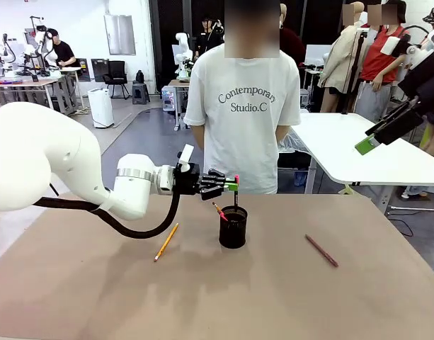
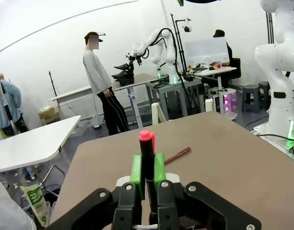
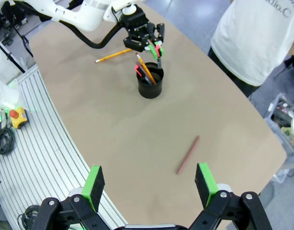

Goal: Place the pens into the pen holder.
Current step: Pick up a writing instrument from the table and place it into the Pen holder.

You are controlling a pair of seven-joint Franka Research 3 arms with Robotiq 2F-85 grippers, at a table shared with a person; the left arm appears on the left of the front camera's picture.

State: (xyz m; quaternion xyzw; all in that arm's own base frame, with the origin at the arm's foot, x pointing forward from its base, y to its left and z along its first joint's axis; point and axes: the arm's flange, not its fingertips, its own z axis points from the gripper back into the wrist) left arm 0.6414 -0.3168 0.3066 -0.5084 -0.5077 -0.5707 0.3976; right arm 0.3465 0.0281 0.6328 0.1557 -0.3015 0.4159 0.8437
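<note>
Gripping a dark pink-tipped pen (image 1: 236,197) upright in the clenched left jaws, directly over the black mesh pen holder (image 1: 233,230) at mid-bench (image 1: 273,304). Inside the holder, an orange pencil (image 3: 147,73), leaning. Flat on the bench: a yellow pencil (image 1: 166,241) left of the holder, a maroon pen (image 1: 321,250) well right. Holding the right jaws released, empty, raised high.

Brown table (image 1: 96,297) in front; white table (image 1: 344,149) behind; grey floor (image 1: 142,134); white walls (image 2: 41,57).
</note>
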